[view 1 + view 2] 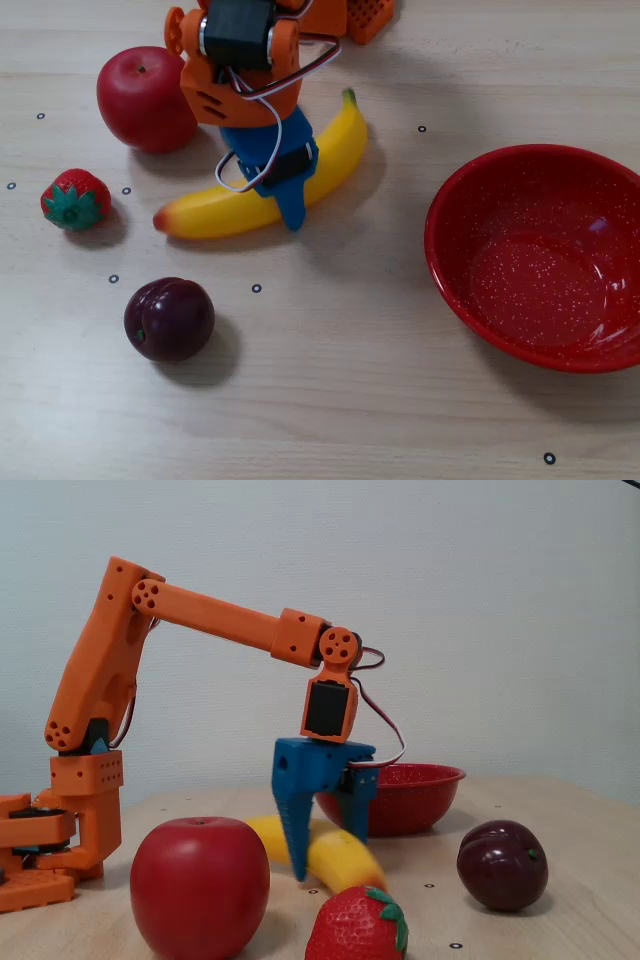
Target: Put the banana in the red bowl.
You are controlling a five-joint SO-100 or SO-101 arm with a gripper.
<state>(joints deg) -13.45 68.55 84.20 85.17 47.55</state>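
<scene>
While the orange arm (200, 615) reaches out over the pale wooden worktop (350, 400), its blue gripper (328, 855) points straight down over the middle of the banana (235, 205), and in the side-on fixed view the jaws stand apart, one finger in front of the fruit and one behind it, straddling it. Whether the fingers actually press on the banana, I cannot tell. The banana lies flat on the worktop, its green stem pointing up the top-down fixed view and its reddish tip to the left.

Biggest of the lot, the red bowl (540, 260) sits empty at the right of that view, well apart from the banana. Next in size comes the red apple (145, 98) at upper left, near the arm. Below the banana rests a dark plum (169, 318), and smallest of all, a strawberry (75, 199) lies at the far left, near the banana's reddish tip.
</scene>
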